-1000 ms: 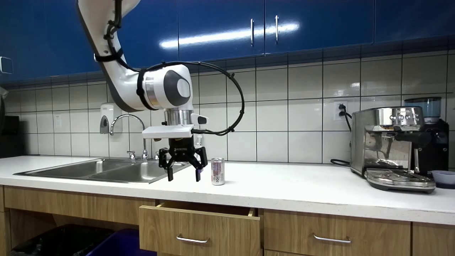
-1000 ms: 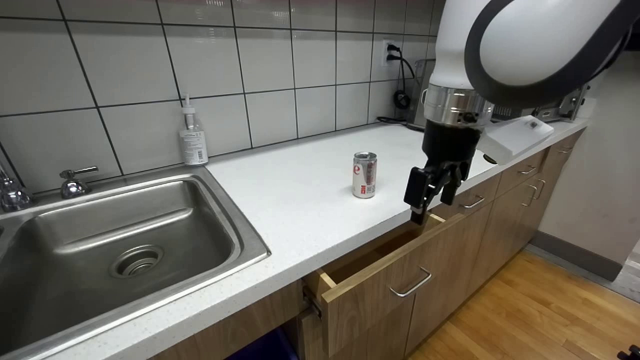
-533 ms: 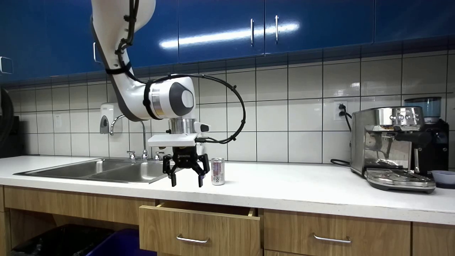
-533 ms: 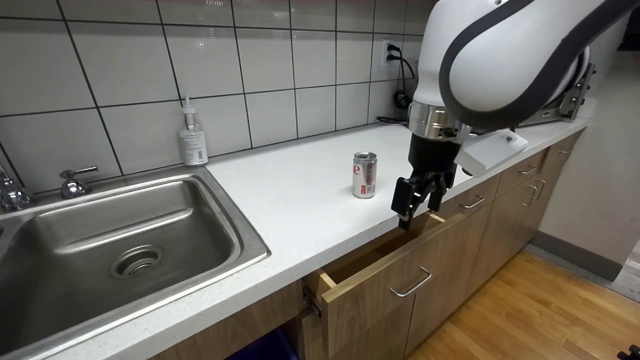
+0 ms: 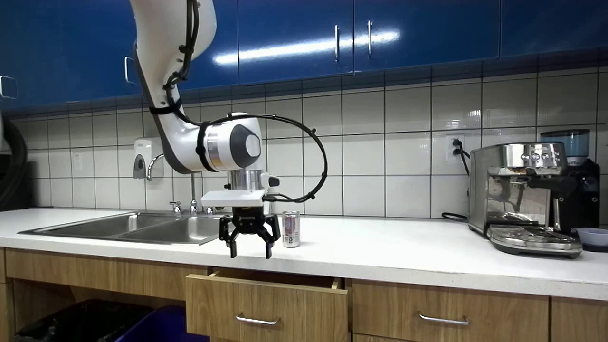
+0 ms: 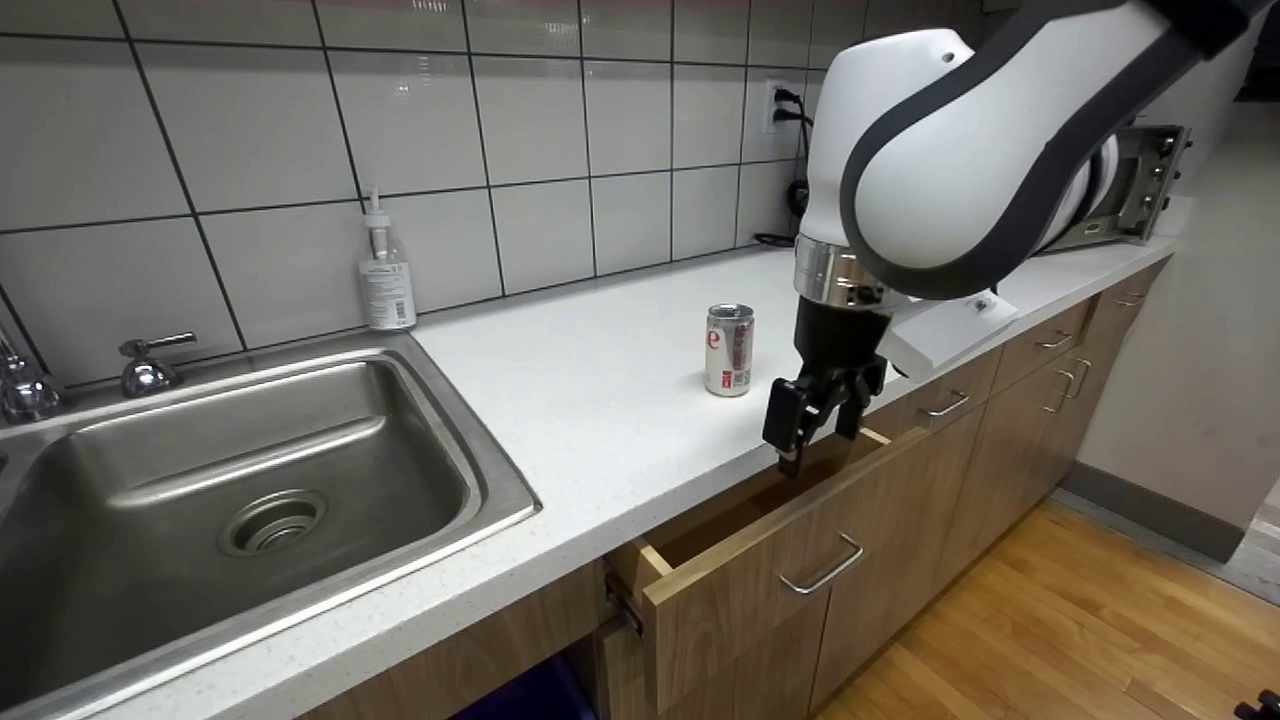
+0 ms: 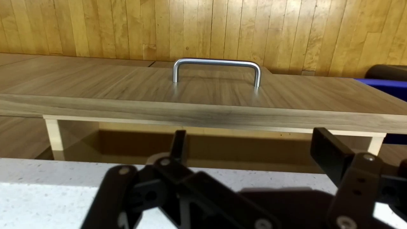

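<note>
My gripper (image 5: pixel 251 254) points downward with its fingers wide apart and nothing between them. It hangs over the counter's front edge, just above a wooden drawer (image 5: pixel 266 308) that is pulled partly out. In the wrist view, the drawer's dim inside (image 7: pixel 248 149) shows between the fingertips, and its silver handle (image 7: pixel 216 62) lies beyond the front panel. What I can see of the drawer's inside holds no object. A silver can (image 6: pixel 729 350) stands upright on the white counter, a short way from the gripper (image 6: pixel 820 448) and not touching it; the wrist view does not show it.
A steel sink (image 6: pixel 480 470) with a faucet is set into the counter (image 6: pixel 580 400). A pump bottle (image 6: pixel 387 280) stands by the wall. An espresso machine (image 5: pixel 517 190) and a bowl (image 5: pixel 593 236) are farther along. Bins (image 5: pixel 161 325) stand beneath the counter beside the drawer.
The gripper has come down toward the drawer, its jaws staying open, and the arm has shifted a little sideways. Can and drawer have not moved.
</note>
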{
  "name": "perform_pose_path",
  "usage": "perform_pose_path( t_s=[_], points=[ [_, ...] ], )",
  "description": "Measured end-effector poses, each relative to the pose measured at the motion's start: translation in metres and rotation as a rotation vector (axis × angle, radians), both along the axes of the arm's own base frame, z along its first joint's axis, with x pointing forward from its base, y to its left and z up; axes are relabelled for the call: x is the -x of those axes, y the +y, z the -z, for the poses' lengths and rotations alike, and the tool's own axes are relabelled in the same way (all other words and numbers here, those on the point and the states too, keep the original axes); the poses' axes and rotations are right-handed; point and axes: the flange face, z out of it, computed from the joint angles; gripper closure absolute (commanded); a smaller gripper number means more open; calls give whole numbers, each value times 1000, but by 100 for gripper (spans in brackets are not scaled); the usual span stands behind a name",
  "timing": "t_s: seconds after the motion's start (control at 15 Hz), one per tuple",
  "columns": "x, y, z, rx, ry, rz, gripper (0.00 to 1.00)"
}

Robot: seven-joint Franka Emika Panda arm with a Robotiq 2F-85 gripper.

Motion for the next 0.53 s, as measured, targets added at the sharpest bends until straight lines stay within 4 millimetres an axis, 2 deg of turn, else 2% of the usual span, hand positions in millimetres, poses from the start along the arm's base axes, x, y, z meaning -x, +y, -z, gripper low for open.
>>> perform_pose_path(
  t_s=[0.53],
  points=[
    [-7, 8, 21, -2, -19, -19, 0]
  ],
)
